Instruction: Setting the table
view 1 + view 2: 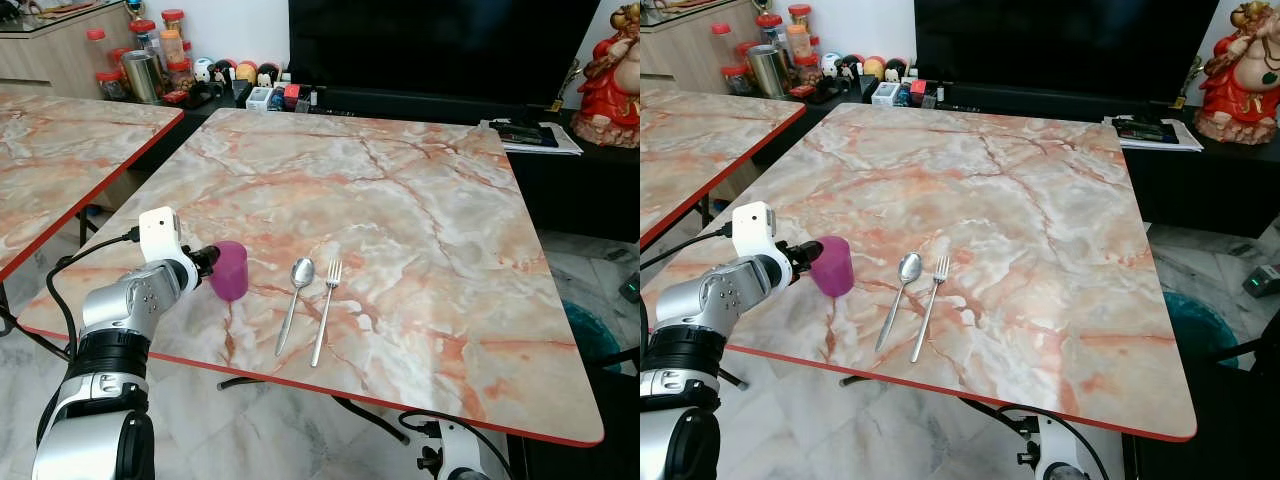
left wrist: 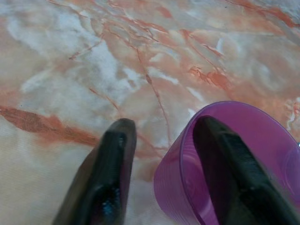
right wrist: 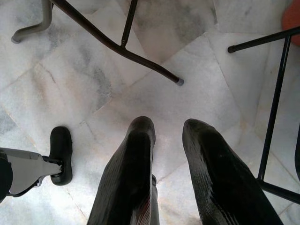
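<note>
Straddling the purple cup's rim with open fingers, left tool (image 2: 161,154) near the desk's (image 1: 400,200) front-left corner.

Left tool open around cup wall: one black finger (image 2: 234,178) inside the cup, the other (image 2: 105,173) outside. Cup on the marbled desk top, near the red front edge. Spoon (image 1: 296,300) and fork (image 1: 326,310) lie side by side just right of the cup, handles toward the robot. Right tool (image 3: 168,164) hangs low over the pale tiled floor (image 3: 93,93), fingers slightly parted, grasping nothing. Dark TV (image 1: 440,45) behind the desk; red figurine (image 1: 608,80) far right; jars (image 1: 150,50) far left.
</note>
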`<state>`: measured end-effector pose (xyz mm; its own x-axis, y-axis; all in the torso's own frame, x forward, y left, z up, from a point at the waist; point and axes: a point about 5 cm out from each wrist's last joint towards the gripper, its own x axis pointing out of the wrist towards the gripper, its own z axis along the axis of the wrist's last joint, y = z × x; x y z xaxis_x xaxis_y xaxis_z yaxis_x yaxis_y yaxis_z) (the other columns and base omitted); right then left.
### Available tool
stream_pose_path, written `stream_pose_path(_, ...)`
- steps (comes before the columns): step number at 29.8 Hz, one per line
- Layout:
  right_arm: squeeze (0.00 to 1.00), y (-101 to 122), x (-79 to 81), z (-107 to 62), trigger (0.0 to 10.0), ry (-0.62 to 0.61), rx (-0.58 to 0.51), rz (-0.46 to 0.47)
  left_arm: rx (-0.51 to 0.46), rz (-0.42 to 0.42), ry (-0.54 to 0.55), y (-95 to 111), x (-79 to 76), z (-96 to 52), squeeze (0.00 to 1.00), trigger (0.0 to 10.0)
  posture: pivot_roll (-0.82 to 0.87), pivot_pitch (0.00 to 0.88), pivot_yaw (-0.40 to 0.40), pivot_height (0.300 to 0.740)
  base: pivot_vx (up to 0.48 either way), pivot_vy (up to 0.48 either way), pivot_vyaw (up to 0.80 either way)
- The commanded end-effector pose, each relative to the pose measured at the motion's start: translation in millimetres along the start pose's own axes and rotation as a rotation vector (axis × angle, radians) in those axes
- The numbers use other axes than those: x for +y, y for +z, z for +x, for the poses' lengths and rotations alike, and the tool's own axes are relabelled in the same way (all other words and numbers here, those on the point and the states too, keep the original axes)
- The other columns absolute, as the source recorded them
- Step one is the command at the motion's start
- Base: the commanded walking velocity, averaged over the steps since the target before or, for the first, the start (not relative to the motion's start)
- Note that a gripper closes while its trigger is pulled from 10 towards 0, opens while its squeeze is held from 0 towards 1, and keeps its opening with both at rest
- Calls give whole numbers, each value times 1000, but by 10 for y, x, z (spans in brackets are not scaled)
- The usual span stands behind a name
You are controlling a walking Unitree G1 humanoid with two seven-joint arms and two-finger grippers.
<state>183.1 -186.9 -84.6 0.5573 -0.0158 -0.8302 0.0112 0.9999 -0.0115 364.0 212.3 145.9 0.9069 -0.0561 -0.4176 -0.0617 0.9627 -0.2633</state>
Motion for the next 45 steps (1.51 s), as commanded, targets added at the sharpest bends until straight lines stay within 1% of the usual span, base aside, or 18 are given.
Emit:
stream_pose_path(1,0,36,-3,5,10000,-2,-7,-2,-14,22,1,71,-14,-2,0,0,77,0,8,740,0,0,0)
stream_pose_path(14,0,32,-7,4,10000,-3,-7,-3,-38,13,-6,115,-44,-6,0,0,76,0,6,740,0,0,0)
stream_pose_path(17,0,32,-8,4,10000,-4,-6,-5,-49,15,-12,152,-53,-15,0,0,78,0,4,740,0,0,0)
stream_pose_path(19,0,32,-8,4,10000,-4,-6,-4,-55,-2,-15,156,-60,-18,0,0,78,0,4,740,0,0,0)
stream_pose_path(23,0,31,-7,4,10000,-3,-6,-4,-58,-8,-22,156,-68,-26,0,0,77,0,4,740,0,0,0)
stream_pose_path(27,0,31,-8,4,10000,-4,-6,-5,-103,-4,-14,201,-63,-40,0,0,77,0,4,740,0,0,0)
stream_pose_path(28,0,33,-7,4,10000,-5,-6,-3,-141,-4,-24,243,-78,-55,0,0,77,0,3,740,0,0,0)
stream_pose_path(30,0,32,-10,4,10000,-11,-6,3,-184,-2,-30,281,-92,-76,0,0,77,0,3,740,0,0,0)
stream_pose_path(31,0,29,-11,4,10000,-18,-4,8,-235,15,-30,321,-100,-102,0,0,71,0,4,740,0,0,0)
stream_pose_path(32,0,29,-12,5,10000,-20,-4,10,-246,19,-30,330,-101,-108,0,1608,71,0,4,740,0,0,0)
stream_pose_path(33,0,26,-13,5,10000,-24,2,5,-287,27,-35,363,-107,-128,0,7176,66,0,3,740,0,0,0)
stream_pose_path(34,0,24,-17,5,10000,-30,9,-5,-320,24,-44,391,-112,-147,0,10000,65,0,3,740,0,0,0)
stream_pose_path(36,0,22,-20,6,10000,-35,16,-17,-370,30,-49,431,-113,-178,0,10000,65,0,3,740,0,0,0)
stream_pose_path(38,0,20,-19,6,10000,-36,19,-8,-428,4,-39,477,-91,-218,0,10000,68,0,1,740,0,0,0)
stream_pose_path(39,0,13,-21,7,10000,-47,25,9,-473,-22,-24,514,-60,-252,0,10000,65,0,1,740,0,0,0)
stream_pose_path(41,0,0,-31,6,10000,-75,42,19,-539,12,34,555,4,-295,0,10000,60,0,1,740,0,0,0)
stream_pose_path(43,0,-4,-36,6,10000,-85,50,13,-551,14,44,560,11,-300,0,10000,56,0,2,740,0,0,0)
stream_pose_path(45,0,-13,-41,6,10000,-93,64,7,-573,36,66,579,13,-308,0,10000,55,0,2,740,0,0,0)
